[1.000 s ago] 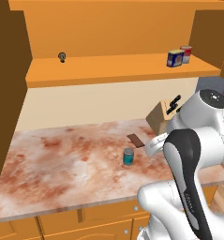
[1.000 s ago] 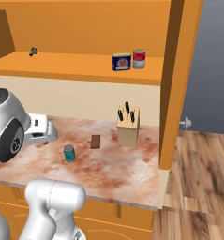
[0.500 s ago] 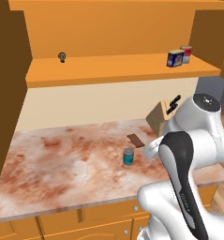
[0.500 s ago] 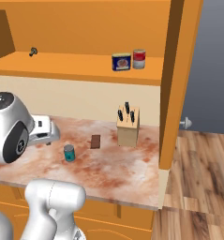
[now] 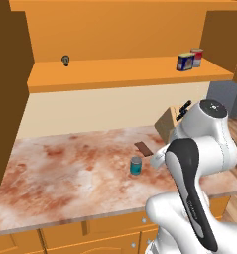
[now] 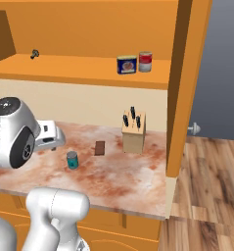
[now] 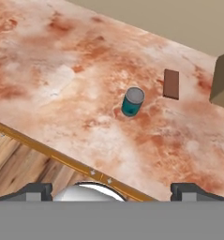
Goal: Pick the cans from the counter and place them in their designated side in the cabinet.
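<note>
One teal can (image 7: 132,101) stands on the counter (image 7: 48,84) before the wide-spread pincer (image 7: 111,188); base views add the shelved blue can (image 5: 185,61).

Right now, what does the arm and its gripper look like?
The arm is glossy white with rounded, bulbous links, a dark oval inset along one link and grey round joint caps. The gripper has two small dark, blocky finger tips. No cables are visible.

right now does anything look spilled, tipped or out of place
Nothing spilled or tipped. The teal can stands upright on the counter, apart from the brown block. The blue can is already on the cabinet shelf.
</note>
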